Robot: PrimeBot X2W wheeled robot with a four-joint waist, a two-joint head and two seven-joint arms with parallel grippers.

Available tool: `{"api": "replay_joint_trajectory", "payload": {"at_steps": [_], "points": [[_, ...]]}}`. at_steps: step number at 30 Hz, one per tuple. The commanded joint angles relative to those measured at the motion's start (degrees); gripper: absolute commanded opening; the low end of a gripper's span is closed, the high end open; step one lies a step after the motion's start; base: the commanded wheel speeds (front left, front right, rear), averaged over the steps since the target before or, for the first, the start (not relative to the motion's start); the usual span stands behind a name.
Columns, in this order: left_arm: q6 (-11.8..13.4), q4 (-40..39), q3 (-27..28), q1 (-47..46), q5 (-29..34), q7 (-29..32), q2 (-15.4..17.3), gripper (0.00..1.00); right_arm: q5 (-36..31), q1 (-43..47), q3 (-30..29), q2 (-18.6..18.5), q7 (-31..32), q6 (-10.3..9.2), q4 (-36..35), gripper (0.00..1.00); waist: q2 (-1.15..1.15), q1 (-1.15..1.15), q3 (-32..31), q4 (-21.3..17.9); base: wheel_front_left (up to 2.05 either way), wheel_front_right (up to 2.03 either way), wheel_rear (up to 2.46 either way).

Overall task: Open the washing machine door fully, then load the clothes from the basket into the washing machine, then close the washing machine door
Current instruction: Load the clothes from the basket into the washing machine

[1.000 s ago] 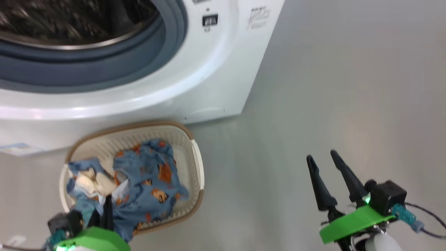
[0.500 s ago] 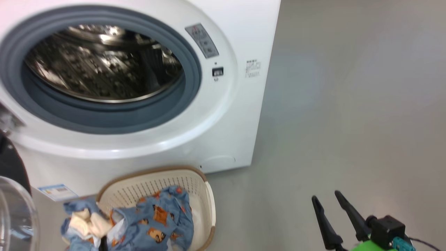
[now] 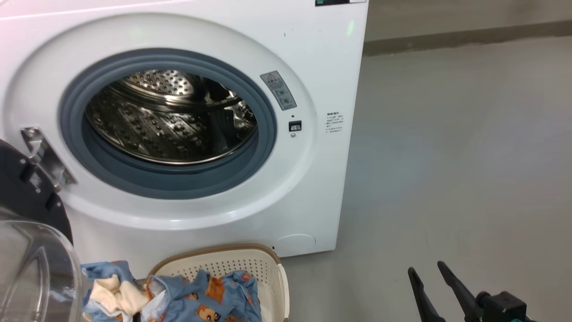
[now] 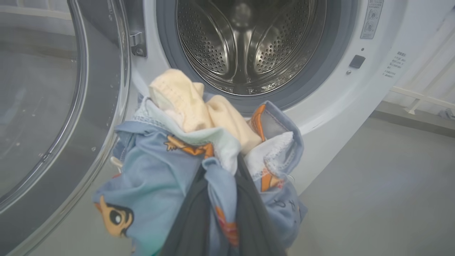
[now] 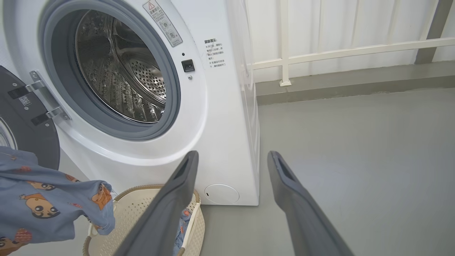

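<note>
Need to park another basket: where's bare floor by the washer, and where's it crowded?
Bare floor lies right of the washer, between its side panel and the far wall base. Crowded at the lower left: basket, clothes pinched in the left tool, and the open door.

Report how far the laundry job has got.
Done: door swung open. In hand: left gripper shut on the clothes, lifted before the drum, one end trailing in the basket. Right gripper open, idle. Left: put the clothes in, close the door.
</note>
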Motion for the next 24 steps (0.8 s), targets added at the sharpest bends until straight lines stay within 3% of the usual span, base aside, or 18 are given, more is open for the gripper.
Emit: {"api": "replay_joint_trajectory", "payload": {"at_steps": [1, 24], "points": [[0.28, -1.87, 1.67, -0.88, 0.82, -0.39, 0.27, 0.00, -0.08, 0.09, 1.34, -0.76, -0.28, 0.09, -1.15, 1.00, 0.00, 0.00, -0.78, 0.48, 0.00, 0.00, 0.00], [0.80, -5.48, 1.21, 1.86, 0.94, -0.39, 0.26, 0.00, 0.04, 1.22, 0.83, -0.51, -0.28, 0.09, -1.44, 1.00, 0.00, 0.00, -2.14, 0.09, 0.00, 0.00, 0.00]]}}
